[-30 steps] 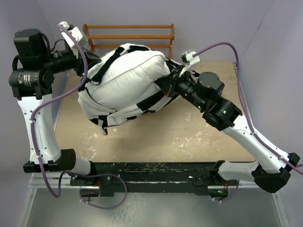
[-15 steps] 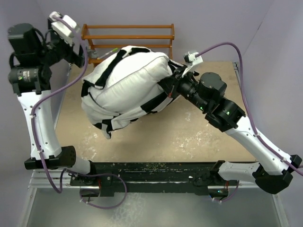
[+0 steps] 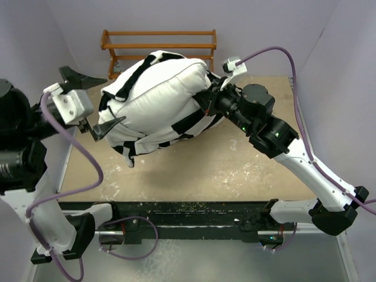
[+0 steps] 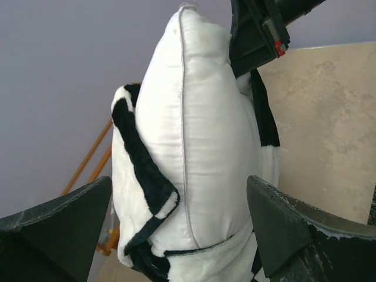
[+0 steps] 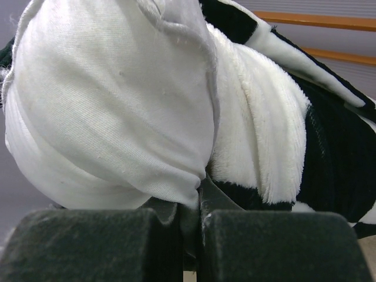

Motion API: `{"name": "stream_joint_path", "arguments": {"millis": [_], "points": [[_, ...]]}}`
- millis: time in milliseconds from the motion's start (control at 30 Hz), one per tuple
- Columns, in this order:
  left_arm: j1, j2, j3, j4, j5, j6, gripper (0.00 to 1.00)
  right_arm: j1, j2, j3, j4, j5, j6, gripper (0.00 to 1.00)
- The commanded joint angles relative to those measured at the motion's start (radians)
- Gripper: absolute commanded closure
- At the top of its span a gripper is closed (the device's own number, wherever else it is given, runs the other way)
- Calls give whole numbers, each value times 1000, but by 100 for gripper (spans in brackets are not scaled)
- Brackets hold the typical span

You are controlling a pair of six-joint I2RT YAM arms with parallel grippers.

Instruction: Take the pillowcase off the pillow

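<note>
Pulling back leftward, the left gripper (image 3: 94,103) is spreading its fingers wide, letting go of the pillowcase (image 3: 140,75) just ahead of it. The right gripper (image 3: 210,101) is clamping the pillow (image 3: 158,100) corner, holding it aloft.

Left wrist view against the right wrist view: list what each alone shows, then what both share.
Left wrist only: the left gripper, jaws wide open and gripping nothing, and the table.
Right wrist only: a close look at the pinch, where the right gripper has its fingers pressed together on the cloth of the pillow.
Both: the pillow, the pillowcase bunched around it, the wooden rack behind, and the right gripper, which the left wrist view sees from outside, clamped near the pillow's top.
</note>
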Motion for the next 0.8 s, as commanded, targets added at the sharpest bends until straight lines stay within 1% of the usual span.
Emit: {"name": "stream_joint_path", "arguments": {"millis": [0,100,200,300,333,467,567,733,767], "points": [[2,119,-53,-96,2,66,1,-8,-20,36,67,20,-25,100],[2,128,-103,-85,-19,79,2,-8,-34,28,65,22,-27,100],[2,142,-143,-51,-69,71,11,-8,-39,25,67,17,-27,100],[2,158,-146,-19,-90,52,28,-8,-44,22,67,9,-26,100],[2,159,-144,-7,-91,42,38,-8,-46,17,69,7,-25,100],[2,136,-141,94,-92,-37,64,-8,-58,-13,79,8,-24,100],[2,106,-141,159,-84,-95,68,-8,-67,-34,86,9,-20,100],[2,79,-123,224,-66,-178,69,-8,-81,-63,95,12,-18,100],[2,71,-137,256,-85,-199,73,-7,-82,-66,96,9,-17,100]]}}
